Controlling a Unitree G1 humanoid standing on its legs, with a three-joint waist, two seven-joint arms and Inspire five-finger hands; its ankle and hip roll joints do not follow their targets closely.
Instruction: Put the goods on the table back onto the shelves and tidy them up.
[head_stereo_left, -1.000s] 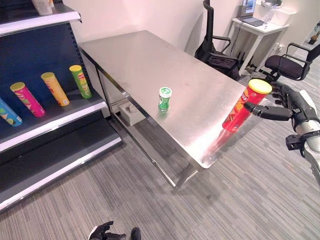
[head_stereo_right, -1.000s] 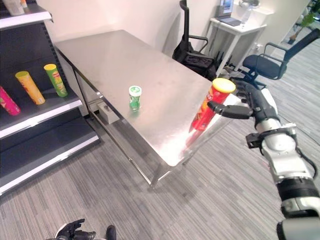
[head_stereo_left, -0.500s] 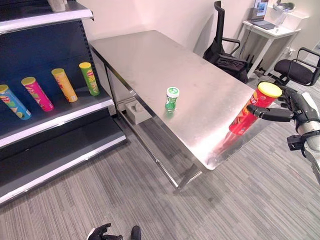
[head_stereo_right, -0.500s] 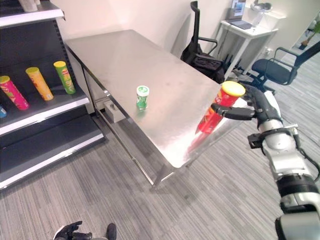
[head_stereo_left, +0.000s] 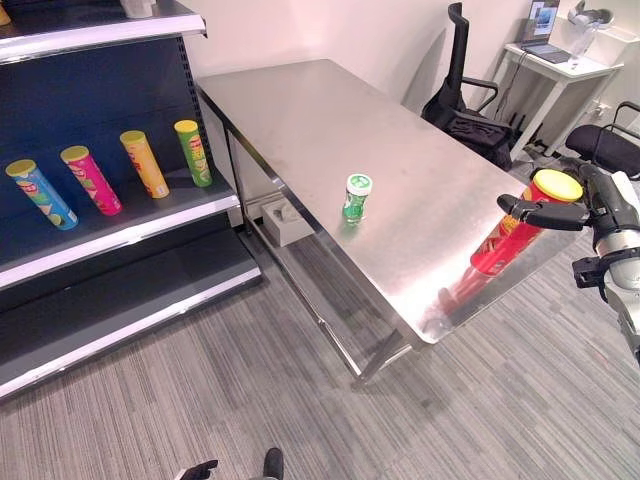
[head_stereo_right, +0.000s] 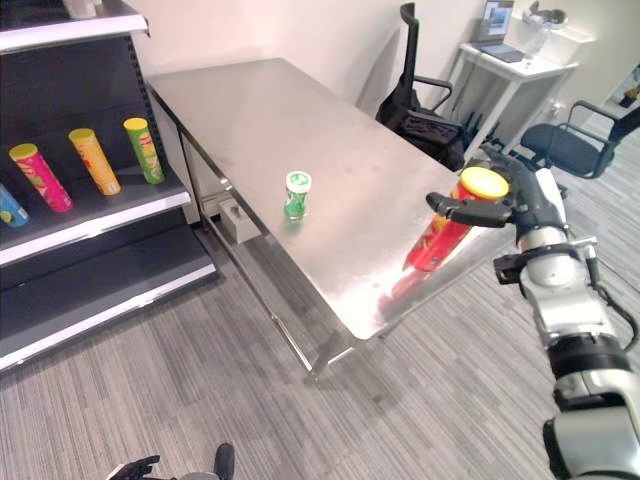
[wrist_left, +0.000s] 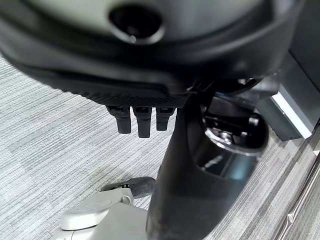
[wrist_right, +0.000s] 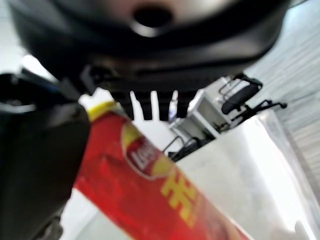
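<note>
We see right hand (head_stereo_right: 520, 200) at 3 o'clock of table (head_stereo_left: 300, 110), fingers and thumb open round top of red can (head_stereo_left: 515, 232) with yellow lid; can upright, base at table's edge. Small green can (head_stereo_left: 356, 197) upright mid-table, well apart from red can. Shelf (head_stereo_left: 130, 225) at 9 o'clock carries four cans upright: blue (head_stereo_left: 40, 194), pink (head_stereo_left: 90, 180), orange (head_stereo_left: 145, 163), green (head_stereo_left: 193, 152). Left hand (wrist_left: 142, 117) hangs low over carpet, fingers open, holding nothing.
</note>
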